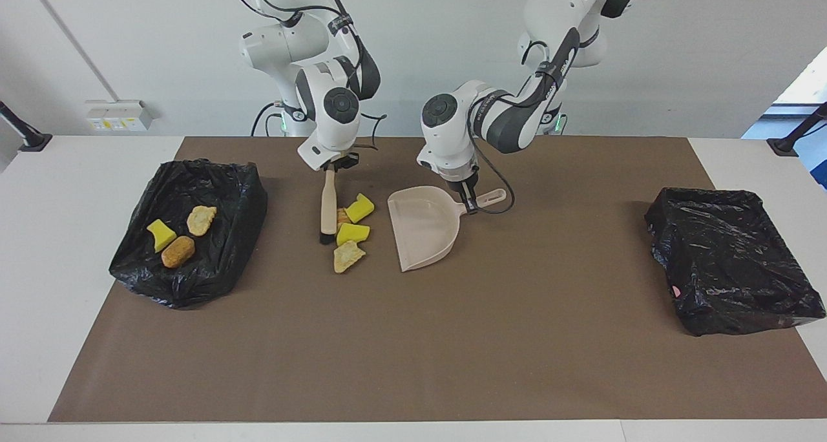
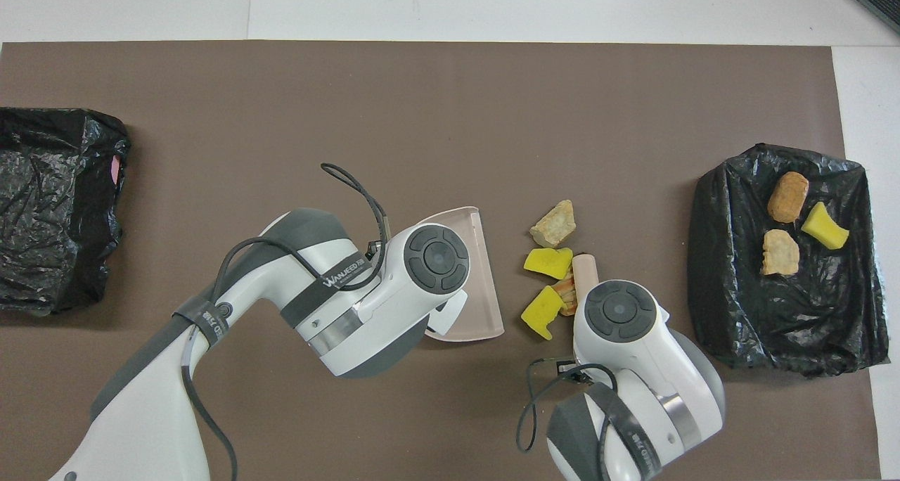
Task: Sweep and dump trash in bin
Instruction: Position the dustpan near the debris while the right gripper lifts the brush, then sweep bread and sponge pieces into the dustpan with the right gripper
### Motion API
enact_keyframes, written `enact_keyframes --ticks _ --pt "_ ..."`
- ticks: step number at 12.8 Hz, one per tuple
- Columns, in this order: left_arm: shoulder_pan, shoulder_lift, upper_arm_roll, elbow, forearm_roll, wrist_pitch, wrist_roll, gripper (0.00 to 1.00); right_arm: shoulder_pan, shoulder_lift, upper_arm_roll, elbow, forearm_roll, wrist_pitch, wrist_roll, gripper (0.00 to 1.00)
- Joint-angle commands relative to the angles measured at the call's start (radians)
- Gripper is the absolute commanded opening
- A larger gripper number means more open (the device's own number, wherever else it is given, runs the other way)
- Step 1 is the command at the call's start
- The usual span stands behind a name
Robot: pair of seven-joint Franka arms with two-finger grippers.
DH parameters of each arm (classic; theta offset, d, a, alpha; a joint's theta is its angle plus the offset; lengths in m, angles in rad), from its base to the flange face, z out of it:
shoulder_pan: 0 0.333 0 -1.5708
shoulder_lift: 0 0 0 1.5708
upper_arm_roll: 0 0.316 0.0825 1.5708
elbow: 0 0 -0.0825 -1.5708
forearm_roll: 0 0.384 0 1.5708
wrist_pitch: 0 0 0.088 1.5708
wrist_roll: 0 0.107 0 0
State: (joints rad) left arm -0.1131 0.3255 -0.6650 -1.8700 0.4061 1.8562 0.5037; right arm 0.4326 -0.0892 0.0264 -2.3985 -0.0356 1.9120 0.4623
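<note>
The trash lies as several small chunks on the brown mat: two yellow sponge pieces [image 1: 360,207] [image 2: 548,261], a tan lump [image 1: 347,258] [image 2: 554,224] and a brown lump [image 2: 564,291] against the brush. My right gripper [image 1: 336,165] is shut on the wooden brush [image 1: 329,203], whose bristles [image 1: 327,238] touch the mat beside the chunks. My left gripper [image 1: 468,204] is shut on the handle of the beige dustpan [image 1: 426,232] [image 2: 481,270], which rests on the mat, mouth toward the trash. In the overhead view both wrists hide the grippers.
A black-bagged bin [image 1: 194,287] [image 2: 724,291] at the right arm's end of the table holds a yellow piece [image 1: 160,234], a tan piece [image 1: 201,220] and an orange-brown piece [image 1: 177,251]. A second black-bagged bin [image 1: 698,196] [image 2: 56,207] sits at the left arm's end.
</note>
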Motion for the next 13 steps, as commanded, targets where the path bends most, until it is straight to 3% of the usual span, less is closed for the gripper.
enact_keyframes --ticks 1,4,8,13 --pt "0.004 -0.037 -0.002 -0.032 0.022 -0.020 0.009 0.00 0.020 0.016 0.001 0.007 0.095 0.048 -0.056 0.00" --pt "0.006 -0.037 -0.002 -0.034 0.023 -0.022 0.009 0.00 0.063 0.025 0.001 0.009 0.305 0.136 -0.071 0.00" --pt "0.010 -0.037 -0.002 -0.034 0.022 -0.017 0.010 0.00 0.087 0.045 0.001 0.047 0.555 0.151 -0.132 0.00" --pt "0.026 -0.033 -0.002 -0.034 0.016 -0.002 0.007 0.00 0.078 0.054 -0.006 0.134 0.586 0.066 -0.126 0.00"
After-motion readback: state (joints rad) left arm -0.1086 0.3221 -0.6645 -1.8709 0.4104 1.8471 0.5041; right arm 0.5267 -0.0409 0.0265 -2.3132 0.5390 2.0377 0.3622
